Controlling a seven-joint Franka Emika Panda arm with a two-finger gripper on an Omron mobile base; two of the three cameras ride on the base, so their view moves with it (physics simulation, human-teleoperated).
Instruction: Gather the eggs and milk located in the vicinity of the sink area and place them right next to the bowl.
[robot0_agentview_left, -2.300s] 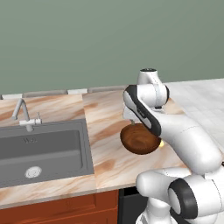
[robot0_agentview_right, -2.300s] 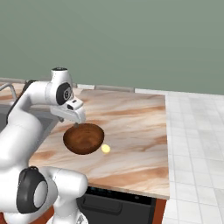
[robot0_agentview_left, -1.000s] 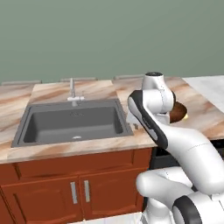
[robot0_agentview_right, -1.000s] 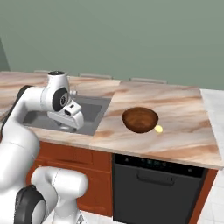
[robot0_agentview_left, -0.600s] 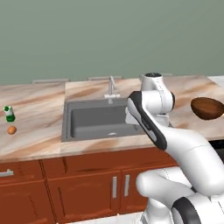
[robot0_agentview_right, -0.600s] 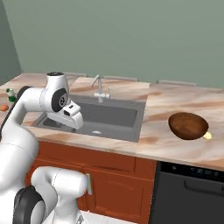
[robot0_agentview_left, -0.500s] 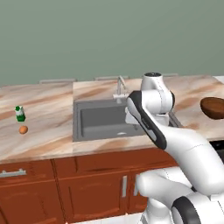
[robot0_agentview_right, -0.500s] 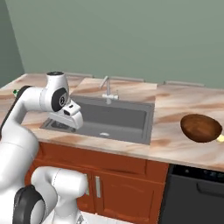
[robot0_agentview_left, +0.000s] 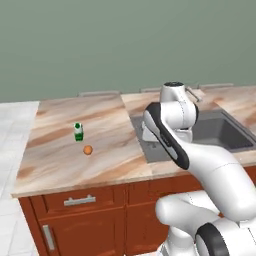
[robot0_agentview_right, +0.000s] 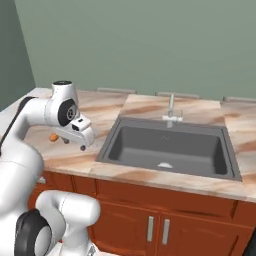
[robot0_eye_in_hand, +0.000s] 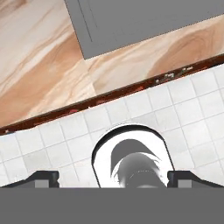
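Marble-look counter (robot0_agentview_left: 65, 165): tan and brown streaks over red-brown wooden cabinets, running along a green wall.
Count: one milk (robot0_agentview_left: 78, 131), one egg (robot0_agentview_left: 87, 149), one sink (robot0_agentview_right: 170, 145), one tap (robot0_agentview_right: 171, 112).
Milk: a small white carton with a green top, upright on the counter, well to the left of the sink in the left base view.
Egg: orange, on the counter just in front of the milk and a little to its right, close to it but apart. In the right base view a bit of orange (robot0_agentview_right: 53, 136) peeks out from behind the arm.
Sink: dark grey basin sunk into the counter, round drain at the bottom, slim silver tap at its back edge.
Claw (robot0_eye_in_hand: 112, 177): spread wide, its two dark tips far apart at the bottom of the hand view, nothing between them. It looks down on the counter's front edge, a corner of the sink and white floor tiles.
Egg and milk against the claw: both sit well off to the claw's left, out on the open counter; the claw hangs near the sink's near left corner, touching neither.
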